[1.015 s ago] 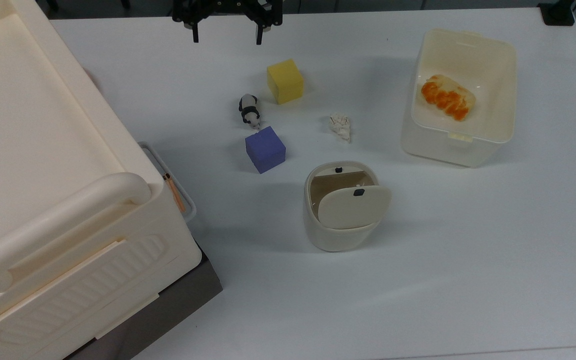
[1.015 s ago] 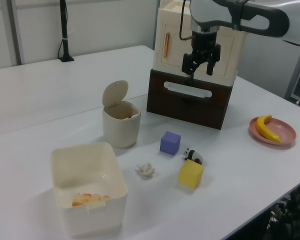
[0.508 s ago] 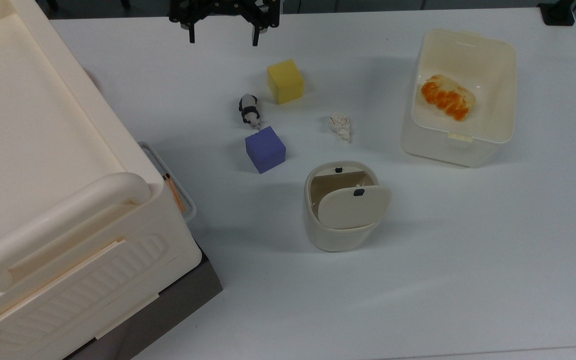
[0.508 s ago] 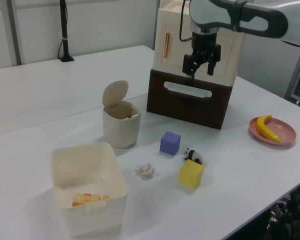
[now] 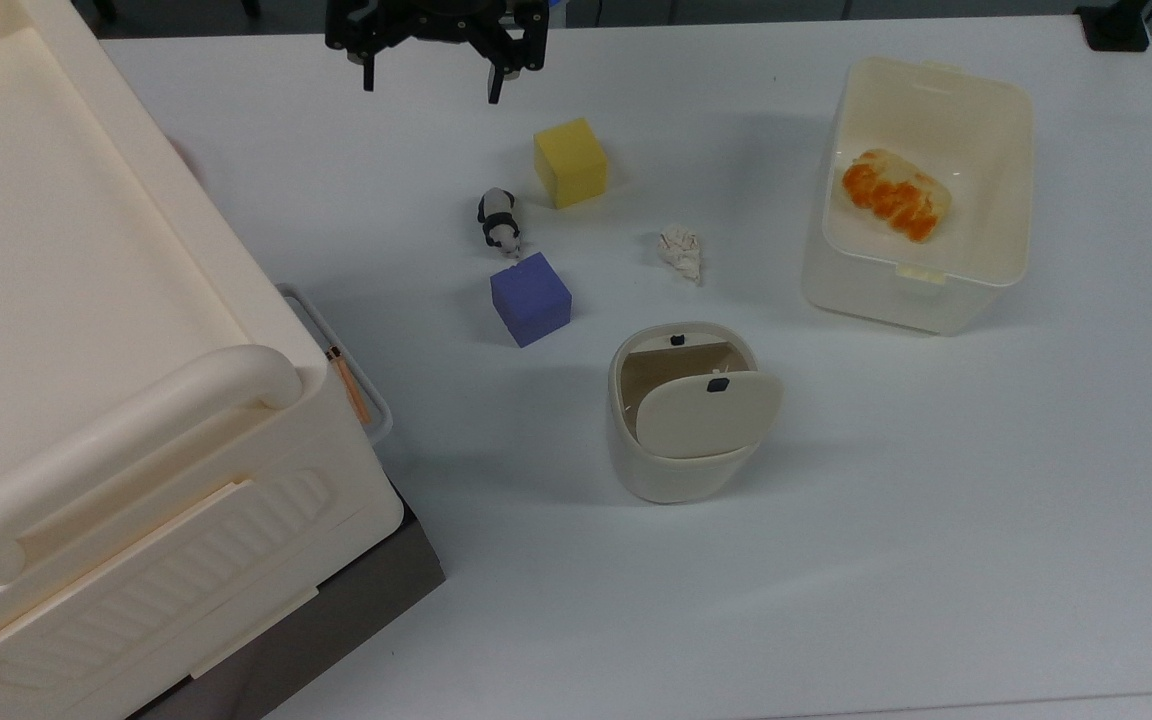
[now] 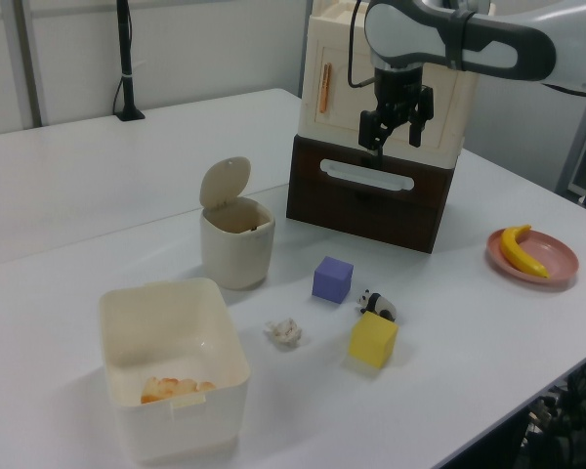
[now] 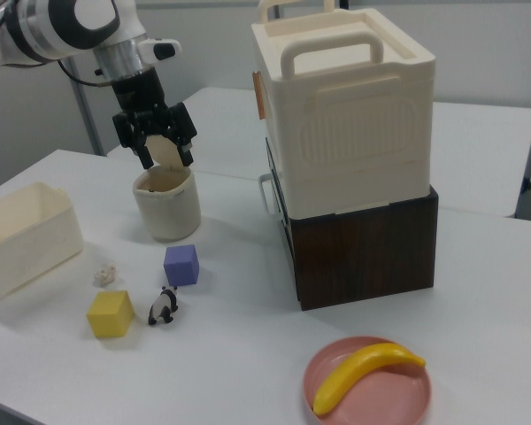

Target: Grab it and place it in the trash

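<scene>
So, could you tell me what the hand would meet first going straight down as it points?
The hand would probably meet bare table near the yellow cube; depth is unclear.

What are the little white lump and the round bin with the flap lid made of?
The white lump looks like crumpled paper or tissue: matte, wrinkled, irregular folds. The round bin seems to be cream plastic: smooth, moulded walls with a faint sheen, and a thin rigid flap lid tilted open.
</scene>
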